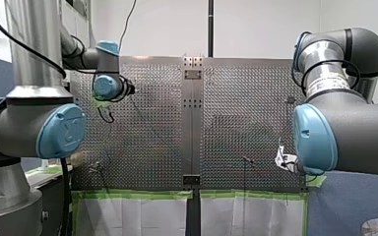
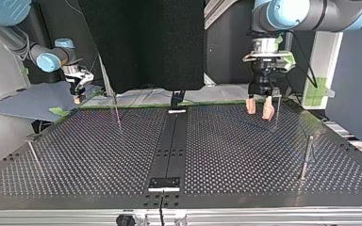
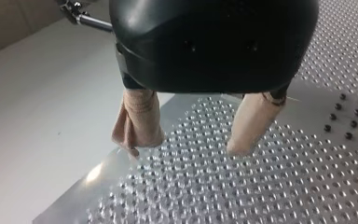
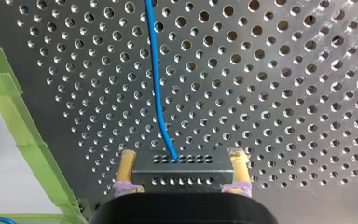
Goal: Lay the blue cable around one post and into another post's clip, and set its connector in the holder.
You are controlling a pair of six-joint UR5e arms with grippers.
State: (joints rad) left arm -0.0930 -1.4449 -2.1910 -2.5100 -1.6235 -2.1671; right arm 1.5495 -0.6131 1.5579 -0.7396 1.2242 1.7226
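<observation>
Clamped between the two yellow-padded fingers (image 4: 127,161) of my right gripper (image 4: 182,156): one grey metal connector (image 4: 179,175), a block with rows of small holes, pinched at both ends. Running out of its upper face: one blue cable (image 4: 156,79), leading straight ahead of the gripper over the perforated table (image 4: 284,93) and out of the right wrist view. Beside the gripper, along the table's edge: a strip of green tape (image 4: 18,121).

Not set in any holder, then, but carried in the gripper at the top view's far left corner of the table.

On the dark centre strip (image 2: 169,141) in the top view, two small fixtures: a black plate (image 2: 165,183) at the near edge and a paler piece (image 2: 176,111) at the far edge. Cannot tell which one serves as the holder, nor whether anything sits in either.

My left gripper (image 3: 186,145): black body, two beige-padded fingers (image 3: 140,116) spread wide with only bare table between them, hanging well above the table's far side at the top view's right.

Counted in the top view: two arms, two grippers, four slim upright posts. One post (image 2: 306,157) at the near right, one post (image 2: 277,108) just beside the left gripper, one post (image 2: 33,155) at the near left, one post (image 2: 117,110) at the far left.
</observation>
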